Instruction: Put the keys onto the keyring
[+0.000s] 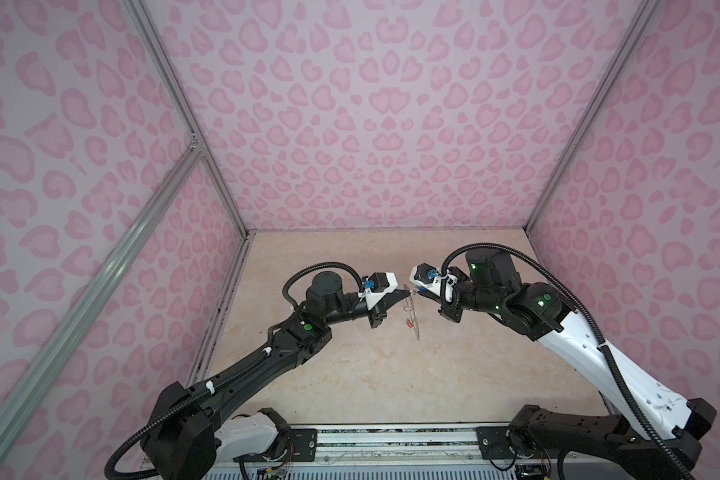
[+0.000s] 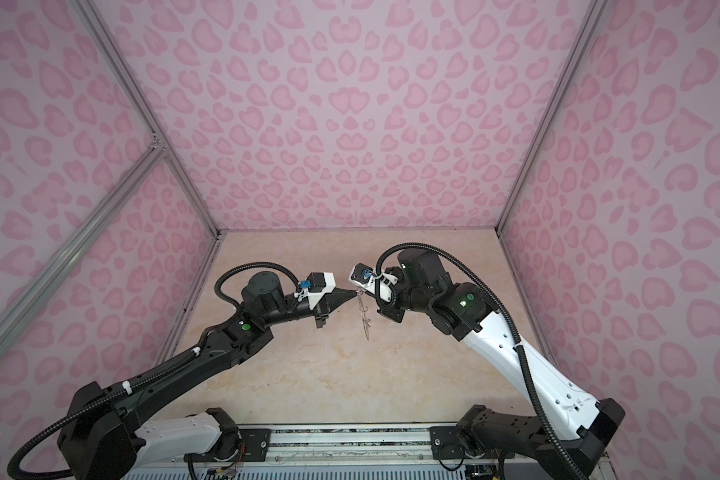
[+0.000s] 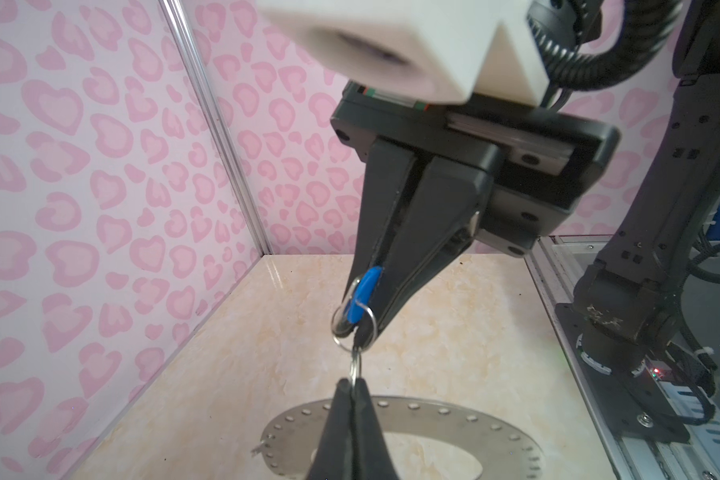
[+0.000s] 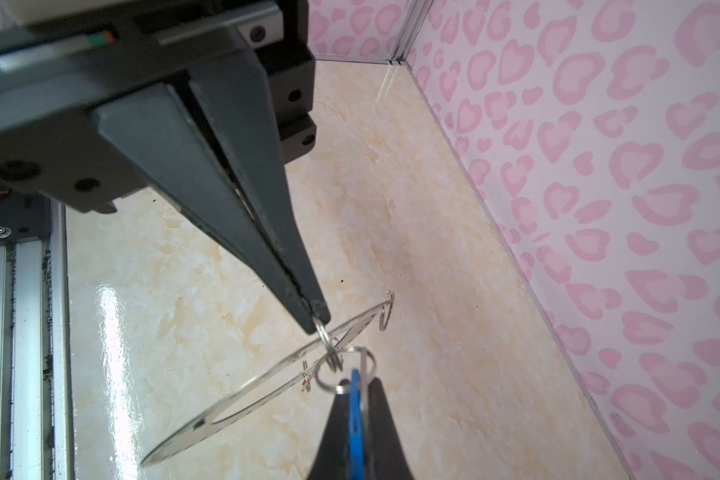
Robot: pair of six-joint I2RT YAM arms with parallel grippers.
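Tools stood tip to tip.
The left tool (image 3: 352, 386) pinched a wire loop (image 3: 354, 370) of the keyring (image 3: 433, 417); the right tool (image 3: 362, 328) clenched the blue-tagged key (image 3: 364, 291) beside it.

Beige marbled tabletop (image 1: 371, 374), pink heart-print walls (image 1: 371, 124), aluminium frame posts (image 1: 179, 104)

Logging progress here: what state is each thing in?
left gripper: shut on wire loop
right gripper: shut on blue-tagged key
keyring: lifted, hanging from that loop
blue-tagged key: held at the loop, linking unclear
red-tagged key: apparently hanging on keyring
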